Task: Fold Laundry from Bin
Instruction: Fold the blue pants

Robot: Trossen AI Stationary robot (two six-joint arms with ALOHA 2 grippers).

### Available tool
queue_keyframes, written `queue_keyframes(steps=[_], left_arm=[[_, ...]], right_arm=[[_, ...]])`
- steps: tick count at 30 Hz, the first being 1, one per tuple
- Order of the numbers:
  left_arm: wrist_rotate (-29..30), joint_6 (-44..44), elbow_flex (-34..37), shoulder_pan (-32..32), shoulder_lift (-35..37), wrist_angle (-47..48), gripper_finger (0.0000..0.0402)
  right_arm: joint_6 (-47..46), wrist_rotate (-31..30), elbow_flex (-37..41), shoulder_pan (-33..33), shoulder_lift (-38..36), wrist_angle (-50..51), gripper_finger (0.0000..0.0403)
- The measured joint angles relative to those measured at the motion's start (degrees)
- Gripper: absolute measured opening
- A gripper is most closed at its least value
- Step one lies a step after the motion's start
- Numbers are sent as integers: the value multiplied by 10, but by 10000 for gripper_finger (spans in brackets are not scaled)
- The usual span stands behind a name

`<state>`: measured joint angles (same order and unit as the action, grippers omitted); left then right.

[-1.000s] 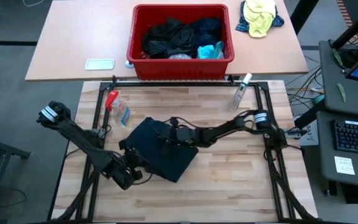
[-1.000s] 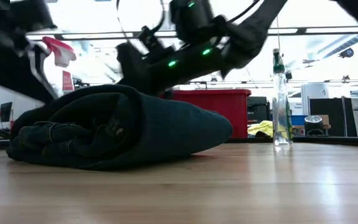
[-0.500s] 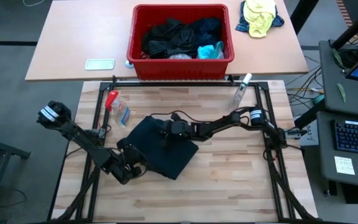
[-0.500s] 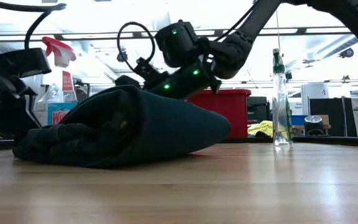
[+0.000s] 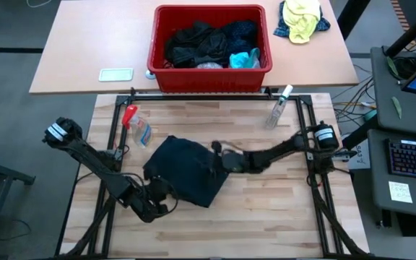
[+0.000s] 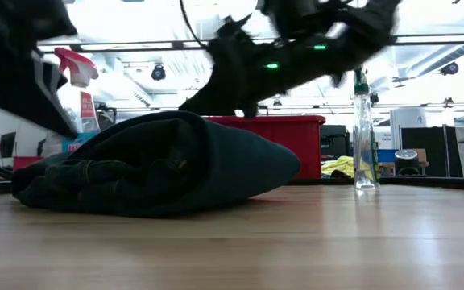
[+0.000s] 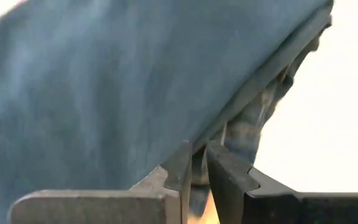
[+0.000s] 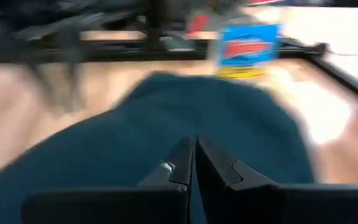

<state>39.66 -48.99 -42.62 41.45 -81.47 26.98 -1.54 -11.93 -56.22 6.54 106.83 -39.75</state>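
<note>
A dark navy garment [image 5: 185, 175] lies folded in a thick bundle [image 6: 159, 165] on the wooden table. My left gripper [image 5: 162, 193] is at its near left corner, shut on cloth [image 7: 196, 154]. My right gripper [image 5: 217, 156] is shut [image 8: 194, 146] and hovers over the garment's right part, pointing toward the table's left edge. The red bin [image 5: 211, 72] stands on the far table, with several dark and turquoise garments [image 5: 208, 43] in it. My left gripper pinches a bunched edge of the garment [image 7: 199, 171] between its two fingers, at the near left corner. The fingers slant down from the table's near left side. The garment rests on the table, with slack folds [image 7: 253, 118] beside the fingers. Whether my right gripper touches the cloth cannot be told.
A red-headed spray bottle [image 5: 130, 115] with a blue label stands at the table's far left. A clear bottle [image 5: 279, 106] stands at the far right. A yellow-and-blue cloth bundle [image 5: 302, 18] and a flat pale card [image 5: 115, 74] are on the far table.
My right gripper, shut all along, has drawn back over the garment toward the table's right edge, from the middle of the bundle to its right part. The garment stays on the table in much the same bundle.
</note>
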Motion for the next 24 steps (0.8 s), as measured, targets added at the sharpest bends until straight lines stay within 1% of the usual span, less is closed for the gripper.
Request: queue_keyframes(steps=[2,3,6,8,10,13,16,18,20,21,24], left_arm=[[22,18,-10,0,0,-2,36],[36,29,-15,0,0,-3,36],[63,54,-20,0,0,-3,36],[63,61,-16,0,0,-1,36],[63,49,-1,0,0,11,36],[59,0,40,0,0,18,36],[31,-79,91,0,0,13,36],[4,-119,118,2,0,-6,36],[-22,-124,133,12,0,-36,36],[-45,-119,136,17,0,-50,36],[-82,-93,127,27,2,-81,36]], right_arm=[[-18,37,22,20,4,-54,12],[-26,45,29,30,10,-69,12],[-26,43,33,54,40,-83,12],[-4,42,27,65,63,-85,12],[10,41,19,70,82,-91,12],[11,43,20,72,111,-95,12],[11,44,31,71,127,-99,12],[12,46,41,71,123,-78,12],[11,44,58,71,107,-41,12],[10,41,69,71,96,-19,12],[14,23,99,71,45,39,12]])
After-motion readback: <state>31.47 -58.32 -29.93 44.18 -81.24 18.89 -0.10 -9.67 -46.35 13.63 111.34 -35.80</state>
